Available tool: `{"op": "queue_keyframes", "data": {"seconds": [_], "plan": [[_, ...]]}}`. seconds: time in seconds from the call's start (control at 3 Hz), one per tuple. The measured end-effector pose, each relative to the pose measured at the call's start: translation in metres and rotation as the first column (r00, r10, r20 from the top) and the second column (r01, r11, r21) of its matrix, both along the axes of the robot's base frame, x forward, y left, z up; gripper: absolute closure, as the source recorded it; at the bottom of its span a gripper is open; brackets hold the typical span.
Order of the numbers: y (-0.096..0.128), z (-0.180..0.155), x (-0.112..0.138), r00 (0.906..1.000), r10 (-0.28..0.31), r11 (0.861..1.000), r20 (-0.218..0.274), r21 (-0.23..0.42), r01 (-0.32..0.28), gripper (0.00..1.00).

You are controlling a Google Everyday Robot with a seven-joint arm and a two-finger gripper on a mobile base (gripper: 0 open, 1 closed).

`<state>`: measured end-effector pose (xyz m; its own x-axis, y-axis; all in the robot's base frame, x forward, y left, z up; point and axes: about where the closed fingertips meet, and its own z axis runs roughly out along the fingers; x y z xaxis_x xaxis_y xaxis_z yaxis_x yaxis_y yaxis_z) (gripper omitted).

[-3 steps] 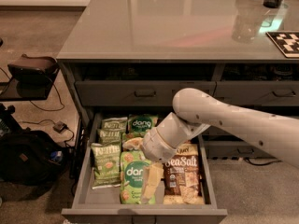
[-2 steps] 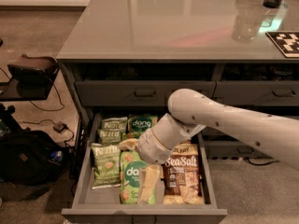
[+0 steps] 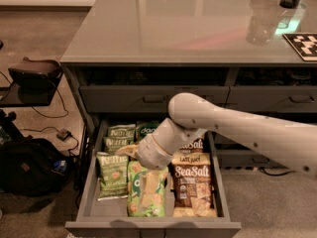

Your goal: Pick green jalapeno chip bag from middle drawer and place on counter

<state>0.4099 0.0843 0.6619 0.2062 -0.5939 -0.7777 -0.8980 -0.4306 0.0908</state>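
since a second ago the arm has slid left across the open middle drawer [image 3: 148, 228]. the gripper [image 3: 133, 153] now hangs over the drawer's centre-left, above the top edge of a bright green dang bag [image 3: 146, 192]. it stands wide open and has hold of nothing. green jalapeno chip bag [image 3: 113, 175] lies flat at the drawer's left side, just beside the gripper. brown sea salt bag [image 3: 190, 182] lies at the drawer's right. counter [image 3: 173, 29] spans above the drawer.
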Motion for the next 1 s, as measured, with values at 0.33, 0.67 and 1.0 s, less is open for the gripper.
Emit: {"op": "queue_keyframes", "data": {"seconds": [0.33,0.67,1.0], "plan": [[0.028,-0.009,0.027,0.9987,0.046,0.998,0.021,0.052,-0.047,0.00],[0.048,-0.016,0.055,0.9972,0.058,0.996,0.047,0.064,-0.061,0.00],[0.062,-0.031,0.072,0.9984,0.027,0.997,0.049,0.076,-0.030,0.00]]}}
